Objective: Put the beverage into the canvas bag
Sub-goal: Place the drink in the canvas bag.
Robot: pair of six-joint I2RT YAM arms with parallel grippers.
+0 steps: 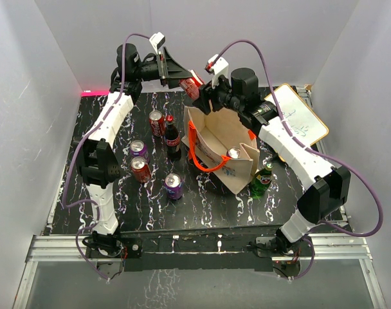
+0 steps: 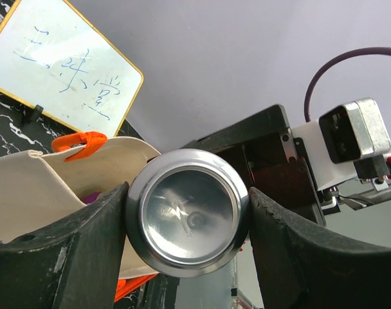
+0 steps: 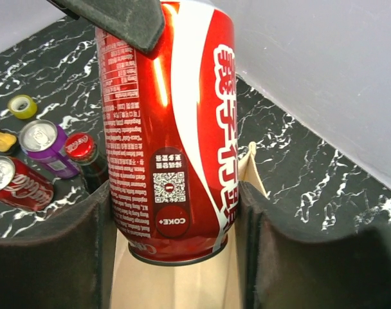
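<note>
I am gripping the can [image 3: 170, 129] with both claws at once. The right claw [image 3: 176, 219] is pressing its pads against the can's lower sides, and the left claw [image 2: 188, 199] is clamping the same can between its fingers, with one bare metal end facing its camera. One left finger is showing at the top of the right wrist view. From above, the can is hanging in the air at the far rim of the bag [image 1: 242, 172], whose mouth is standing open with one orange handle flopped to the left. I am reading this as a handover over the bag, with the drop not yet made. Next I am expecting to free one claw, likely the left, only once the other grip is sure, then carry the can over the mouth and lower it before letting go. The beige inside of the bag is showing right under the can in the right wrist view. The can is a glossy red cola can with white script and a small code patch, and I am seeing no dents. Another can top [image 1: 234, 152] is already showing inside the bag, while more cans and bottles are waiting on the counter [image 1: 202, 209].
</note>
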